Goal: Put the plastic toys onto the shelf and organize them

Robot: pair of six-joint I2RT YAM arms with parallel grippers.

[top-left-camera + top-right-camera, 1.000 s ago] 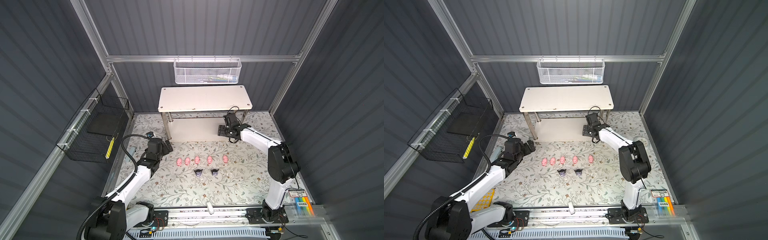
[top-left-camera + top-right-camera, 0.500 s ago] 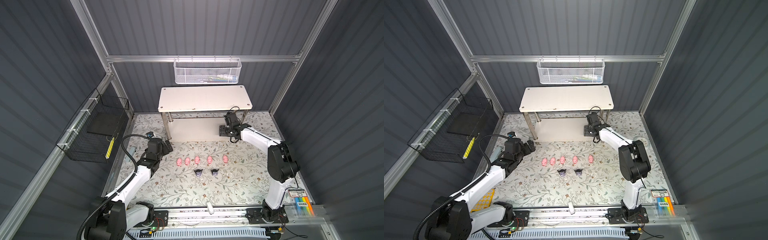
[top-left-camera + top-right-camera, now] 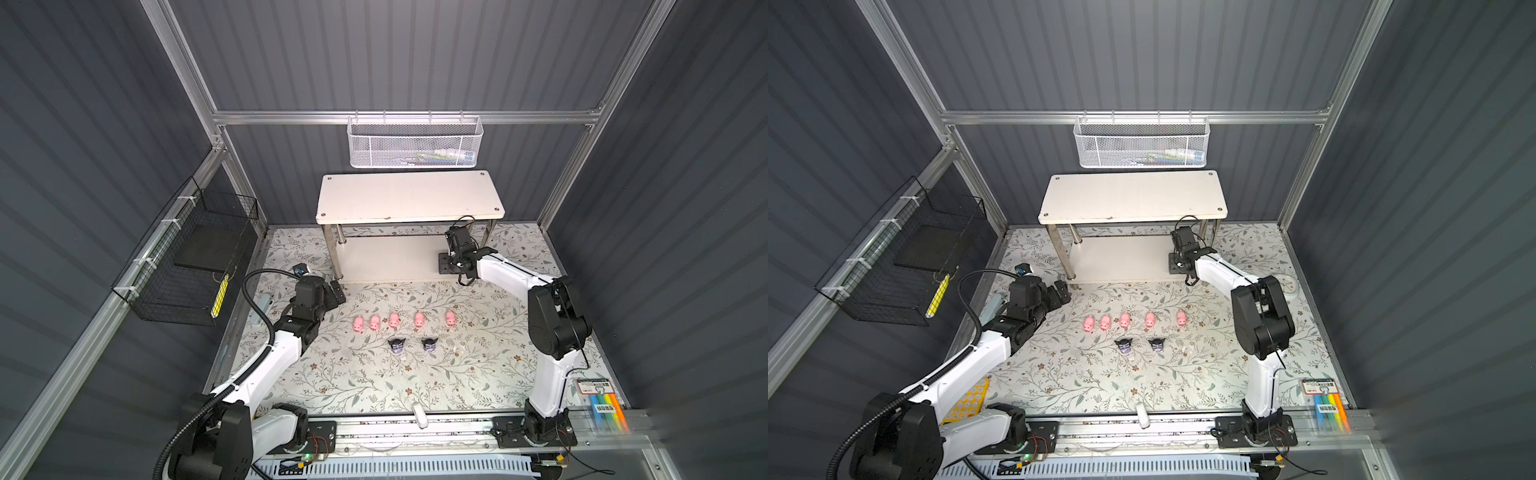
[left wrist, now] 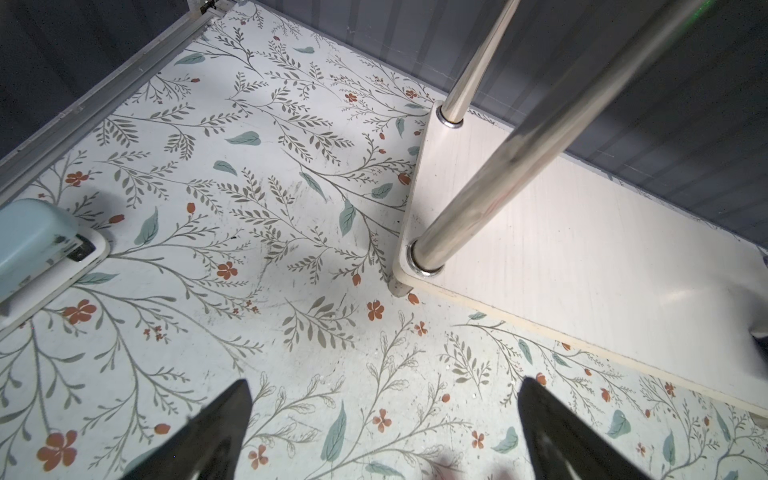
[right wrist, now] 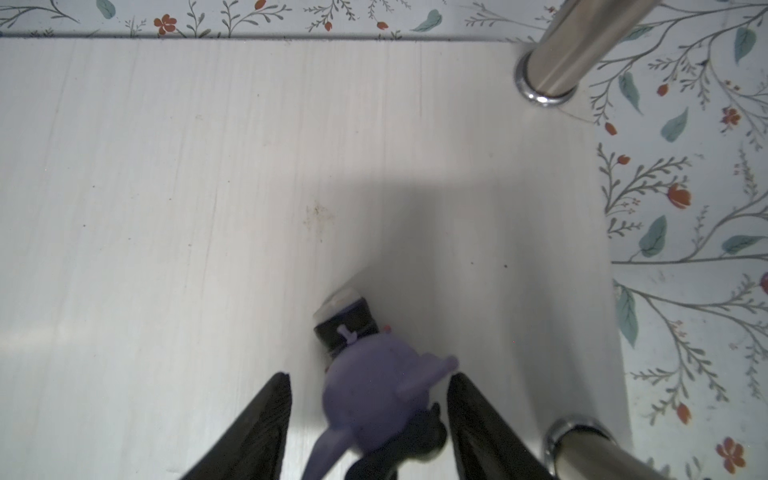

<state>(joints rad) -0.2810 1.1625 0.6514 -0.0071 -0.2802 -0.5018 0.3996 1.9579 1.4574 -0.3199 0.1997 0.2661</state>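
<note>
A black-and-purple figure [image 5: 374,386] is sitting between the fingers of the right tool [image 5: 369,376], over the right end of the lower board [image 5: 208,166] of the shelf [image 3: 409,195], close to its two right chrome legs [image 5: 552,62]. The figure is looking blurred and tilted, purple head toward the wrist camera, and I cannot tell whether it is resting on the board. The tool's jaws are standing partly apart around it: a clear gap is showing on one side, while the other finger is lying just beside the figure's ear, touching or not I cannot tell. In both top views the right tool [image 3: 448,264] is reaching under the shelf's upper board. Nearer, on the floral surface [image 3: 374,382], five pink pigs [image 3: 394,320] are standing in a left-to-right row, and two more black-and-purple figures [image 3: 397,345] [image 3: 429,344] are standing side by side just nearer than the row. To the left, the left tool [image 3: 336,294] is hovering over the surface near the shelf's near left leg, its jaws spread wide with nothing between them [image 4: 385,381]. A white mesh basket [image 3: 415,143] is hanging on the far rail above the shelf, and a black wire basket [image 3: 187,266] is hanging on the left wall.
</note>
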